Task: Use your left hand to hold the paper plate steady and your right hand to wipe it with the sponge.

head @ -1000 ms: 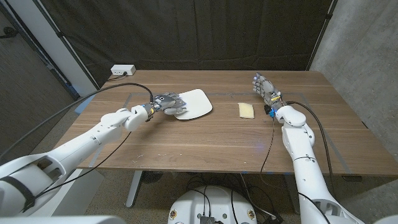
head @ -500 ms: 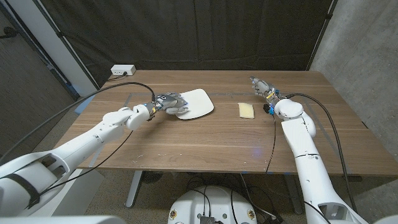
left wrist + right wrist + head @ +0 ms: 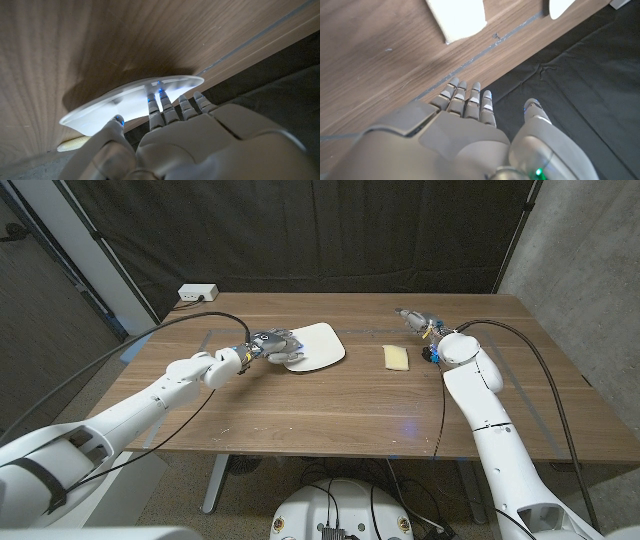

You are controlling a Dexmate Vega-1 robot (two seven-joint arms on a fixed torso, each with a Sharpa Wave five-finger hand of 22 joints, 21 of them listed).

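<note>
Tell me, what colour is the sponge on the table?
The sponge is pale yellow; the head view shows it best.

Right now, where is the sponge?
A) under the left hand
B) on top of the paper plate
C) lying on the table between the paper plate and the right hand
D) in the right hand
C: the sponge lies bare on the wooden table, apart from the paper plate and from the empty right hand.
</note>
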